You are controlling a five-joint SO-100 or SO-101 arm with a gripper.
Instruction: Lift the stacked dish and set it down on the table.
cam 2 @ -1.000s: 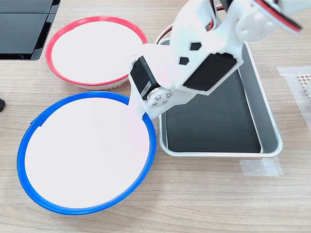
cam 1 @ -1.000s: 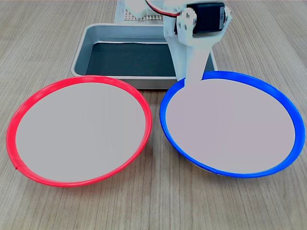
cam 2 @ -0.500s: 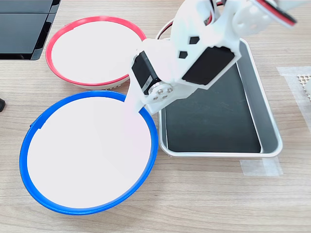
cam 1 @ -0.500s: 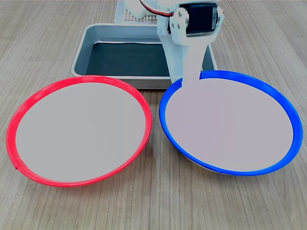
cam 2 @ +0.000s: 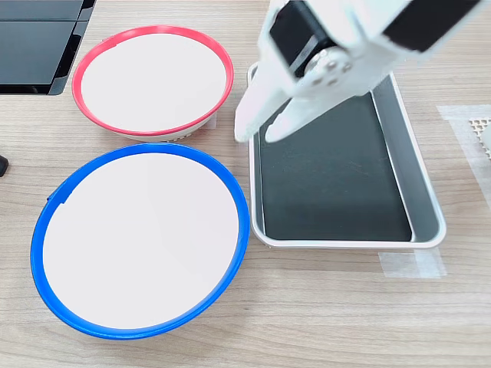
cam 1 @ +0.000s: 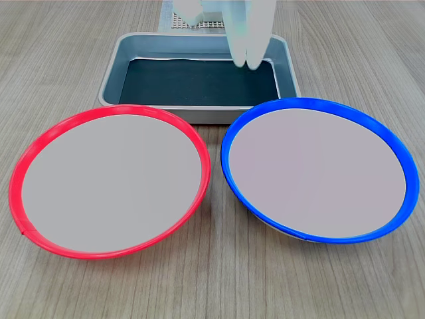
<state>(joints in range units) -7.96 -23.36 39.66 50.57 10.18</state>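
Note:
The stacked dish (cam 1: pixel 315 169), blue-rimmed with a flat pale grey inside, rests on the table (cam 1: pixel 212 286) in the first exterior view's right half. In the second exterior view the dish (cam 2: pixel 142 238) lies at the lower left. My white gripper (cam 1: pixel 246 64) hangs above the metal tray, clear of the dish's far rim. The second exterior view shows the gripper (cam 2: pixel 257 136) slightly open, its two tips a small gap apart with nothing between them. Its fingers point down over the tray's left edge.
A same-sized red-rimmed dish (cam 1: pixel 109 179) (cam 2: pixel 153 80) sits on the table beside the blue one, rims nearly touching. Behind both stands a grey metal tray (cam 1: pixel 199 40) (cam 2: pixel 426 199) with a dark bottom. A tape strip (cam 2: pixel 410 264) and a black device (cam 2: pixel 38 38) lie on the table.
The gripper has let go of the blue dish's rim, risen and drawn back over the tray. The blue dish has stayed put on the table.

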